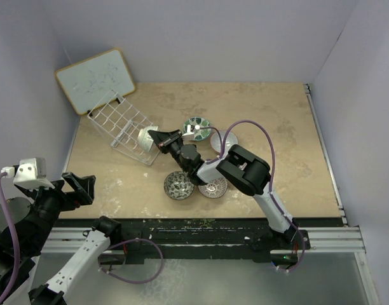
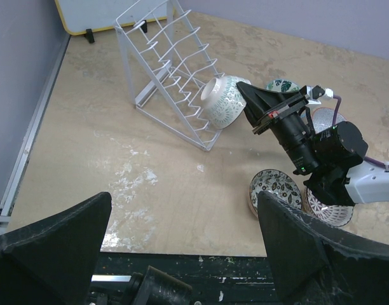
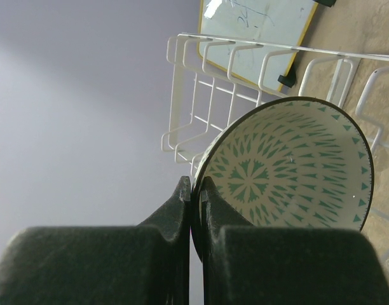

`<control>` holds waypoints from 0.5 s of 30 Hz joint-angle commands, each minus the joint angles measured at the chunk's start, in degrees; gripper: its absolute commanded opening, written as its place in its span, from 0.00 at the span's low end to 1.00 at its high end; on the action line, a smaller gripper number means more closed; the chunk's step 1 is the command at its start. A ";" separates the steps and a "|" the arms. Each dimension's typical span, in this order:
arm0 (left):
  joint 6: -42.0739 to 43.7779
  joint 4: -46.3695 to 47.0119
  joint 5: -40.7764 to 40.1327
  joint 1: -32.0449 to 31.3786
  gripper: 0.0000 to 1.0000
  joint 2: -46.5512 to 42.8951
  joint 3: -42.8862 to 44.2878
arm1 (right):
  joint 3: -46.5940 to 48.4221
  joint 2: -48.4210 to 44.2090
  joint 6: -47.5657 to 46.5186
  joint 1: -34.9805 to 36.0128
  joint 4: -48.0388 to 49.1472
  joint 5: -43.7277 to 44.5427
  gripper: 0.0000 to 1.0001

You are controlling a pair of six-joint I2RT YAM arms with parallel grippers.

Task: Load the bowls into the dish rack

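**Top external.** The dish rack [image 1: 123, 126], white wire, sits tilted on the table [image 1: 277, 127] just in front of the whiteboard [image 1: 96, 79]. The right gripper [image 1: 157, 138] is at the rack's near end, carrying the held bowl [image 1: 145, 138]. Four other bowls stand on the table: the green-white bowl [image 1: 196, 126], a pale bowl [image 1: 218, 143] partly hidden by the arm, the black-white bowl [image 1: 178, 185] and the radial white bowl [image 1: 213, 187]. The last two are just beside each other. The left gripper [image 1: 79, 185] hangs at the near left edge, well apart from every bowl.

**Left wrist.** The left gripper's fingers [image 2: 61, 235] are spread wide with nothing between them. The held bowl is tipped on its side at the rack's lowest prongs. Its outside is pale with a faint green print. Contact with the wires cannot be confirmed.

**Right wrist.** The right fingers [image 3: 182, 206] are pressed onto the held bowl's dark rim, one on each side of the wall. The inside is white with green triangles radiating from a central rosette. Rack wires and the whiteboard show behind it.
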 commanded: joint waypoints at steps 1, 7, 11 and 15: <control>1.12 1.23 -0.03 0.25 0.99 0.06 1.07 | 2.53 -1.30 1.97 0.37 3.24 0.64 0.01; 1.26 1.41 0.09 0.21 0.99 0.08 0.97 | 1.23 -3.00 1.77 0.45 1.08 1.05 0.02; 1.21 1.59 0.54 0.27 0.99 -0.03 1.03 | 1.17 -2.61 2.47 0.59 1.19 0.98 0.04; 1.21 1.47 0.76 0.24 0.99 -0.27 1.00 | 1.40 -2.07 3.52 0.84 0.98 1.16 0.10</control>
